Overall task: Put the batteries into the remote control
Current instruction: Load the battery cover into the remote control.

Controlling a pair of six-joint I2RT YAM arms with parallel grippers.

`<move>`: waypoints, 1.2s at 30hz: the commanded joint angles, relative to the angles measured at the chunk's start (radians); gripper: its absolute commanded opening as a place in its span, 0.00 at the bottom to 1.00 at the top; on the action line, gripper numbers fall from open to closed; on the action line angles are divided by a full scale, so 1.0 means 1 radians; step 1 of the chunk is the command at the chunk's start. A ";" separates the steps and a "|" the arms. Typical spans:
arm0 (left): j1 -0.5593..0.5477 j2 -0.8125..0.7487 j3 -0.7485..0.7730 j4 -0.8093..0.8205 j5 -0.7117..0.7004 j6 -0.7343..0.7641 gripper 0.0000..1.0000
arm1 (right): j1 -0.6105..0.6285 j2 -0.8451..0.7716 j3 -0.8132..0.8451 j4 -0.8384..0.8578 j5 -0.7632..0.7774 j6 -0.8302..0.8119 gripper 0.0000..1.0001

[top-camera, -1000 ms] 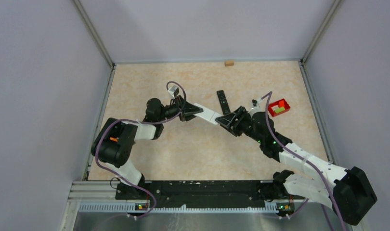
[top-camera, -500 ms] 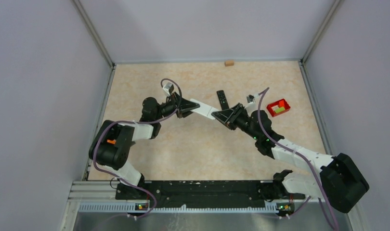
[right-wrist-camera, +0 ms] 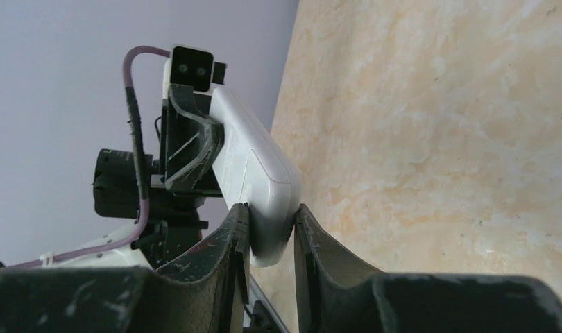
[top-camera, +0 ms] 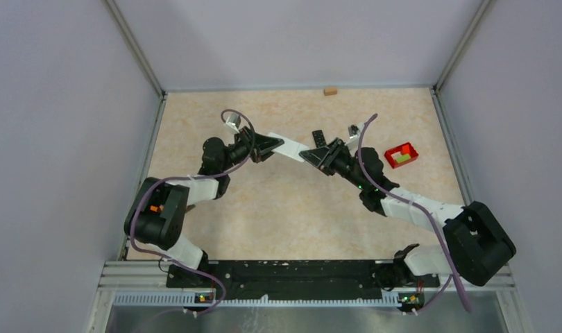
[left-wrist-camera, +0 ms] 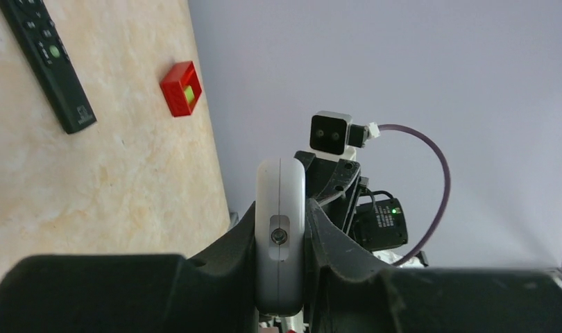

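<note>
Both arms carried white remote (top-camera: 286,148) farther from bases — left fingers (left-wrist-camera: 325,232), right fingers (right-wrist-camera: 314,239) each clamped on one end. Batteries nowhere visible — loading apparently all ahead.

My left arm (top-camera: 164,211) climbs from its base at seven o'clock, folds at the elbow and sends the forearm toward two o'clock, with the wrist turned toward three. My left gripper (top-camera: 271,145) is clamped, its fingers (left-wrist-camera: 245,232) pressing both flat faces of one end of the white remote (top-camera: 288,148). My right arm (top-camera: 420,208) stretches out long toward ten o'clock. My right gripper (top-camera: 311,154) pinches the opposite end, its wrist seemingly rolled onto its side. The two grippers face each other.
</note>
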 commanded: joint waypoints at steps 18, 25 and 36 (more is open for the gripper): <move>-0.115 -0.167 0.183 -0.411 0.250 0.345 0.00 | 0.032 -0.017 0.139 -0.173 -0.200 -0.235 0.45; -0.036 -0.202 0.184 -0.401 0.298 0.351 0.00 | 0.030 -0.142 0.058 -0.046 -0.291 -0.263 0.77; -0.010 -0.272 0.175 -0.321 0.444 0.348 0.00 | 0.006 -0.158 0.156 -0.217 -0.495 -0.514 0.81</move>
